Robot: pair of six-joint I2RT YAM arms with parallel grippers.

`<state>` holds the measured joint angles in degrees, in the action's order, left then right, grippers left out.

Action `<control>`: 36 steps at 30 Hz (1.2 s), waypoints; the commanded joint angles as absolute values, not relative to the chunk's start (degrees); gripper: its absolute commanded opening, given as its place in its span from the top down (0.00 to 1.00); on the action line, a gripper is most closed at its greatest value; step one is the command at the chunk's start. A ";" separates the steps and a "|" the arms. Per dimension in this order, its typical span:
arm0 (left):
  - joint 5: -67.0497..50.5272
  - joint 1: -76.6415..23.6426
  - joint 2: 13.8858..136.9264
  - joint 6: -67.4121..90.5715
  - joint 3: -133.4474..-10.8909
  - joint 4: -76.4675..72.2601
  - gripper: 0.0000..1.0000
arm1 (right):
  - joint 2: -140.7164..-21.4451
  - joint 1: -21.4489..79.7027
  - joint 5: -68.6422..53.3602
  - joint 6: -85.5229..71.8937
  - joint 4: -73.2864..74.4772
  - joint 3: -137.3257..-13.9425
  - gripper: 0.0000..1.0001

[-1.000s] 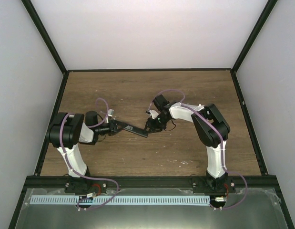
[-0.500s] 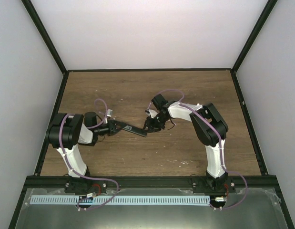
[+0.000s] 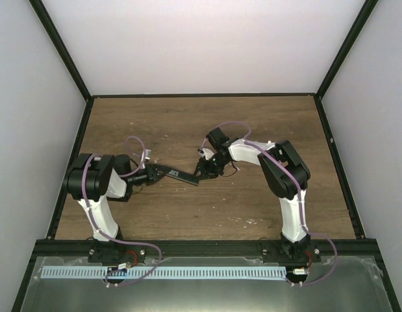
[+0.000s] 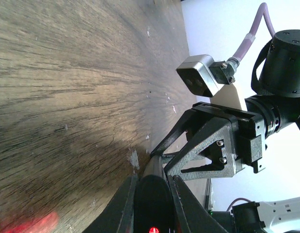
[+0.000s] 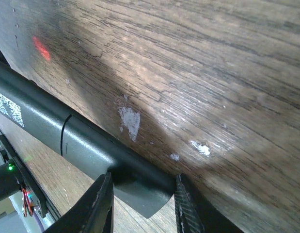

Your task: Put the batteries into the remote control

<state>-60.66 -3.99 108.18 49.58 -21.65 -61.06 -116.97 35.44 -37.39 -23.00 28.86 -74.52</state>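
Black plastic, slim and long: the bar-shaped remote control (image 3: 179,175) spans the gap between my two pincers, over the middle of the brown wooden table (image 3: 207,123). My left pincer (image 3: 156,171) pinches one end and my right pincer (image 3: 201,171) pinches the other. I cannot tell whether the bar touches the wood.

Since a second ago the bar has drifted slightly toward the far side, and my right arm has drawn in a little. I judge this a small re-aiming, not loading. No blue batteries are in view, and the battery slot does not show.

The table's black metal frame (image 3: 69,175) lies well apart from the remote, with bare wood open on every side.
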 commanded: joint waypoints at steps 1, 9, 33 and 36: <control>-62.19 -6.98 109.43 48.62 -21.37 -62.39 1.00 | -121.66 39.14 -37.80 -21.55 16.55 -75.56 0.73; -62.06 -8.43 108.98 48.44 -21.09 -62.01 1.00 | -124.43 39.88 -40.08 -20.12 13.06 -77.46 0.74; -61.45 -10.45 108.98 47.78 -21.76 -61.09 1.00 | -121.66 40.87 -37.02 -17.84 12.39 -76.22 0.60; -61.19 -10.39 109.07 47.76 -22.04 -60.81 1.00 | -120.98 40.74 -34.88 -17.37 14.25 -76.08 0.60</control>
<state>-55.11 -4.16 107.61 49.63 -22.06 -65.49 -118.78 35.51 -35.81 -20.01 22.72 -76.97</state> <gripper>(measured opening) 0.153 0.396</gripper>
